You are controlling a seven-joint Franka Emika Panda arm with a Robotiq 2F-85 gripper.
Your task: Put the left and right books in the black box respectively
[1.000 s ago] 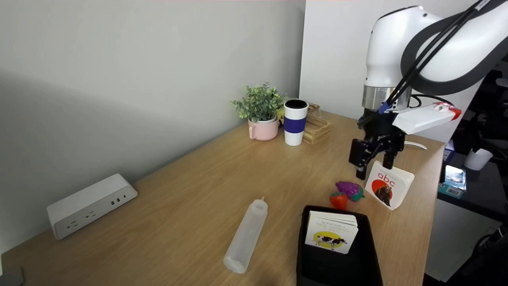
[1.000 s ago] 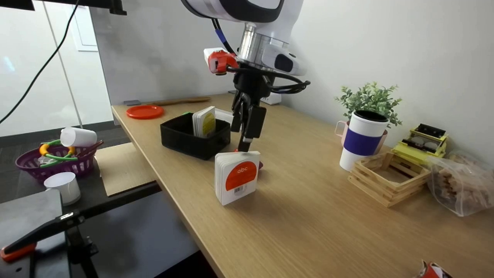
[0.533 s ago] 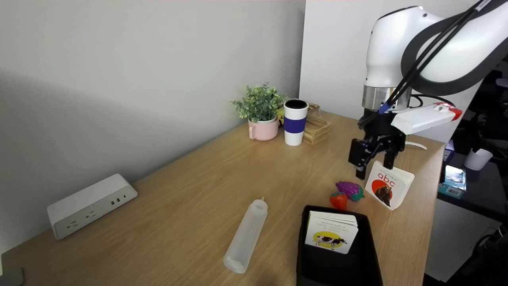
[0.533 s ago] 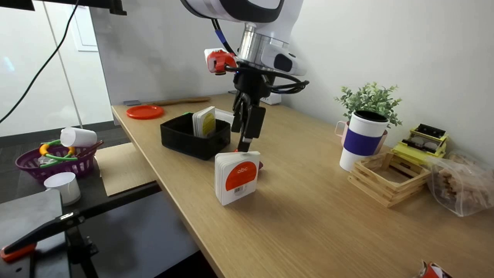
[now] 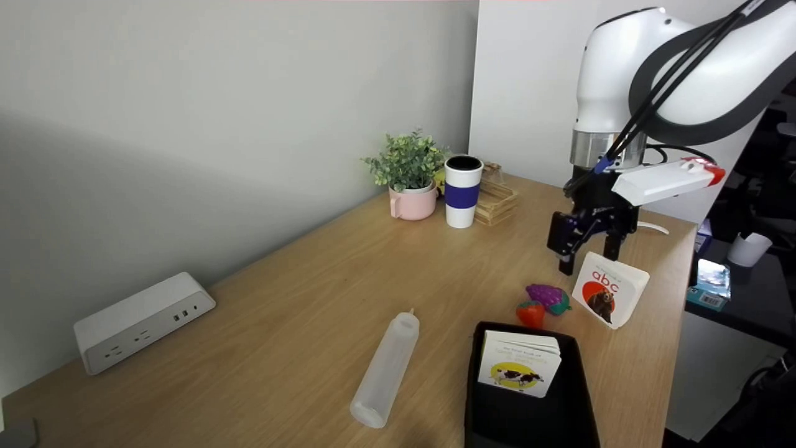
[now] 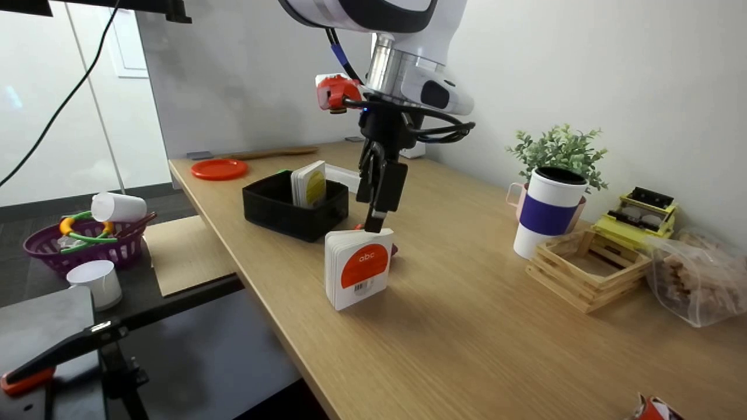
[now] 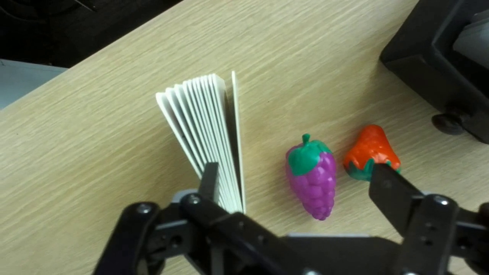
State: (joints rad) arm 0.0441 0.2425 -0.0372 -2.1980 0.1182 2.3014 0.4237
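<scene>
the jaws of the gripper (image 7: 295,177) are spread wide, and nothing is held between them. just below one finger (image 7: 209,181), the abc book (image 6: 357,269) is stood on its edge on the table (image 5: 298,323), its pages slightly fanned; whether it is touched by that finger cannot be told. in the wrist view a purple toy fruit (image 7: 311,179) is seen between the fingers, and a red toy strawberry (image 7: 370,151) is set just beside it, near the black box (image 6: 286,217). inside that box the cow book (image 5: 519,367) is stood, its top above the rim. farther out, a squeeze bottle (image 5: 385,371) is laid near the box, and a tumbler (image 5: 461,194) is stood by a potted plant (image 5: 407,163) and a wooden crate (image 6: 575,280).
</scene>
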